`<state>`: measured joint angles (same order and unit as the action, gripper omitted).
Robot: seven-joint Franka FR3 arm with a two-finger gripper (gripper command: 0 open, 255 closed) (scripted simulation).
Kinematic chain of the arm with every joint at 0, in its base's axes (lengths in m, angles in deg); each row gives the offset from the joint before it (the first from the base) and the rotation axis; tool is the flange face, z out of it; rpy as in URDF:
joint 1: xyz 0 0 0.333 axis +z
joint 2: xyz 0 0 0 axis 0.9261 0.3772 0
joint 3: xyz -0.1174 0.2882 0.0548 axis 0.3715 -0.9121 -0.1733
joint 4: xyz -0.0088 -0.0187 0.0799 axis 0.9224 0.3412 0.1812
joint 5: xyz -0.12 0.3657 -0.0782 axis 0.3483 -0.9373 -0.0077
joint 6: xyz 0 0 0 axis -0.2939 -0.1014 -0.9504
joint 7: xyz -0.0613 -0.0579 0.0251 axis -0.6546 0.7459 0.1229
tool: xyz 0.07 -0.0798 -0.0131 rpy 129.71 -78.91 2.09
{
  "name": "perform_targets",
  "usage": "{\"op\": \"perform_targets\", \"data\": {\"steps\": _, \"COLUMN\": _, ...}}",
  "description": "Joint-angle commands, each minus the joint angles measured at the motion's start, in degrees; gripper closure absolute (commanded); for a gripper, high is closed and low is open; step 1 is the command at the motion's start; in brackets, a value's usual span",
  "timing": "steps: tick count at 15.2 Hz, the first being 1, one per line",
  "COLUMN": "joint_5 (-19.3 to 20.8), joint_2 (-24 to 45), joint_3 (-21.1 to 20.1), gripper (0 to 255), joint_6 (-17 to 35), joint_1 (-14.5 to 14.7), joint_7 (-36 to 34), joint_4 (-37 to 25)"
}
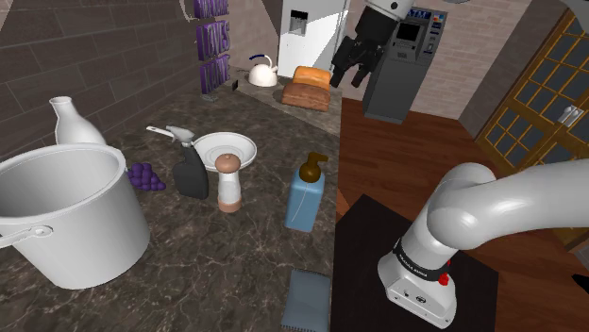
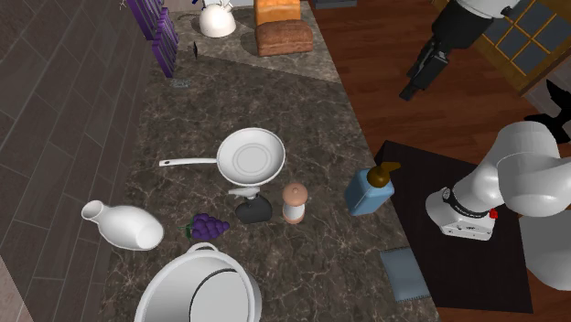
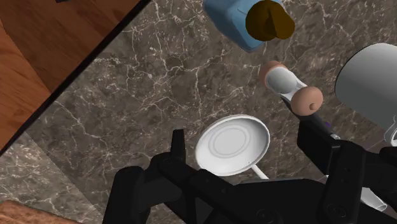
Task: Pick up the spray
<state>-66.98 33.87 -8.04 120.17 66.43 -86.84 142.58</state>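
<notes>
While the all-black pincer (image 1: 347,79) hangs high with its fingers apart, gripping nothing, the dark grey spray bottle with white trigger head (image 1: 189,173) stands upright on the dark veined marble tabletop (image 1: 236,264), between purple grapes (image 1: 144,176) and a white-and-brown grinder (image 1: 227,185). Around it are a reddish wooden floor (image 1: 396,141) and a grey brick wall (image 1: 85,57).

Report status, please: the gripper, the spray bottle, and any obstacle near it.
Gripper open, raised well away, holding nothing. Spray bottle upright, untouched. Grinder and white pan stand close beside it.
</notes>
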Motion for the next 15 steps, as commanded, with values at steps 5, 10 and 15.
{"op": "perform_targets", "data": {"steps": 5, "joint_5": -0.98, "joint_2": 7.55, "joint_3": -2.36, "gripper": 0, "joint_6": 3.91, "joint_1": 2.03, "joint_7": 0.02, "joint_4": -2.66}}
{"op": "perform_targets", "data": {"steps": 10, "joint_5": -1.63, "joint_2": 17.29, "joint_3": -5.30, "gripper": 0, "joint_6": 7.82, "joint_1": 4.16, "joint_7": -0.02, "joint_4": -7.27}}
{"op": "perform_targets", "data": {"steps": 15, "joint_5": -1.41, "joint_2": 27.25, "joint_3": -8.18, "gripper": 0, "joint_6": 10.58, "joint_1": 6.00, "joint_7": -0.34, "joint_4": -13.22}}
